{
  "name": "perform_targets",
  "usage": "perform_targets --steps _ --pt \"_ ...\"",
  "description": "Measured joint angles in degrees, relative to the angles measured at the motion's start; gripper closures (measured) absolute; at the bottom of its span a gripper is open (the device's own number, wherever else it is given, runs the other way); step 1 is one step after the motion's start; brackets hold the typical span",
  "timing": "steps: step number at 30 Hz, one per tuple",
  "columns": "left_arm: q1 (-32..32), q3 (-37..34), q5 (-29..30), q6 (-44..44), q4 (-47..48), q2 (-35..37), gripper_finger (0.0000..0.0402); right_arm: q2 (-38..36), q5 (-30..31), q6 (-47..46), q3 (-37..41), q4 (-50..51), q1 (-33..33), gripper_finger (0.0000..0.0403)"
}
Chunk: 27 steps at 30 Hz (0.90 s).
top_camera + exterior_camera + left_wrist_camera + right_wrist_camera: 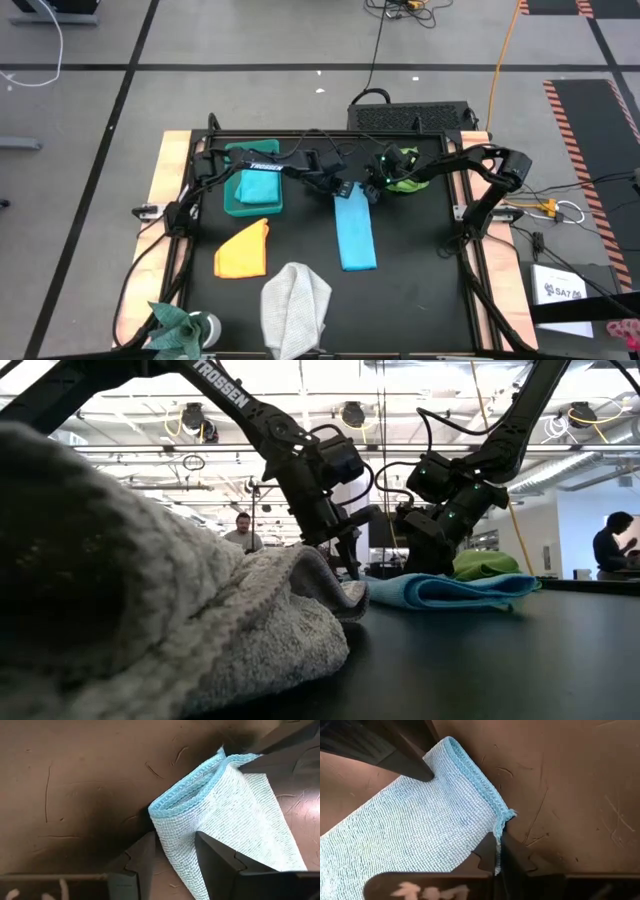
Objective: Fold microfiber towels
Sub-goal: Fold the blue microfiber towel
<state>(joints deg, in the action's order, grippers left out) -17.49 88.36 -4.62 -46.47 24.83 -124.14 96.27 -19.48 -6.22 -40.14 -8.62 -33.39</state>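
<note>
grey towel (pixel 150 610) fills low view at 8 o'clock, blurred, cut by edges | green towel (pixel 405 184) mostly hidden under right arm | teal towel (pixel 178 322) cut off at high view's 7 o'clock edge | blue towel (pixel 410 830) runs off frame in right wrist view

A teal bin (pixel 252 192) sits on the black table (pixel 420 270) just beside the left end effector (pixel 333 186). Beyond the table, a person (pixel 238 532) stands, and another person (pixel 612 546) is at the room's edge.

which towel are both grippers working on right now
The light blue towel, folded into a long strip mid-table. The right gripper pinches one far corner and the left gripper is about to pinch the other; the other towels lie untouched.
</note>
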Motion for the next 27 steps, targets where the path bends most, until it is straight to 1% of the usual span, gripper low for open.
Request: perform_targets --steps 2,4,8,10,12,15,21,27 --pt "0.17 0.00 0.12 0.35 -0.71 0.00 0.0262 0.00 0.03 0.01 0.00 -0.13 0.00 0.0399" --pt "0.40 0.00 0.18 0.96 -1.88 0.00 0.0276 0.00 0.01 -0.15 0.00 -0.17 0.02 0.0399" --pt "0.70 0.00 0.20 2.58 -2.07 -0.02 0.0333 -0.79 -0.20 -0.92 0.08 0.10 0.11 0.0399" --pt "0.82 0.00 0.20 3.74 -2.07 -0.02 0.0371 -2.57 -0.21 -1.37 0.13 0.33 0.13 0.0399" --pt "1.02 0.00 0.25 4.37 -2.25 -0.02 0.0391 -5.18 -0.23 -1.05 0.13 0.18 0.13 0.0399" --pt "1.06 0.00 0.57 4.36 -2.40 -0.02 0.0390 -9.40 -0.22 0.29 0.13 0.89 0.13 0.0399" --pt "1.02 0.14 0.67 4.78 -3.73 0.02 0.0394 -17.66 1.38 1.11 0.11 9.14 0.17 0.0399" --pt "1.11 0.20 0.49 5.04 -5.66 0.11 0.0397 -21.55 3.10 1.98 0.11 17.87 0.45 0.0399"
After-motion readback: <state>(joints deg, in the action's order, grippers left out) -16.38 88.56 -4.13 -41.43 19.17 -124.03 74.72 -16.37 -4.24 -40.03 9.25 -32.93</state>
